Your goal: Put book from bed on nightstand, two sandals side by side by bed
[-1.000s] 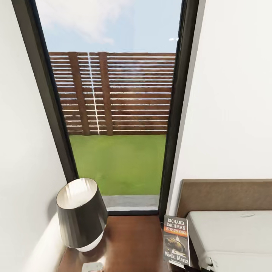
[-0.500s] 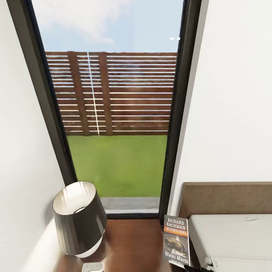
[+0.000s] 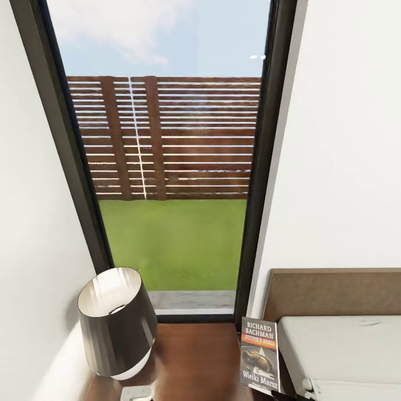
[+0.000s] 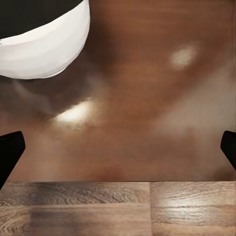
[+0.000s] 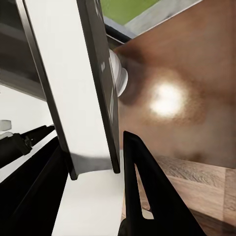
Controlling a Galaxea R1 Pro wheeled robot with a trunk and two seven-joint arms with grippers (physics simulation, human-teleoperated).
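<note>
Held up in the air at the right edge of the nightstand [image 3: 192, 356], the book [image 3: 260, 355] faces me with its cover, "RICHARD BACHMAN" in white above the orange band, just beside the bed [image 3: 340, 345] and its brown headboard [image 3: 334, 292]. My right pincer [image 5: 93, 196] is clamped on the book: in the right wrist view its dark fingers [image 5: 147, 191] sit on either side of the thin volume's white page edge, with the glossy reddish-brown top of the nightstand beyond it. My left pincer [image 4: 118, 147] is spread wide apart and holds nothing; its two dark fingertips [image 4: 10, 152] show at opposite edges of the left wrist view, hanging above the nightstand's shiny top, near the plank floor [image 4: 118, 209] that borders it. On the left part of the nightstand stands a lamp [image 3: 117, 323] with a dark shade, white inside, and a white base [image 4: 46, 46]. Behind the nightstand rises the tall dark-framed window [image 3: 167, 167], through which I see green grass, a brown slatted fence and sky. White walls [image 3: 345, 156] flank the window on both sides.
</note>
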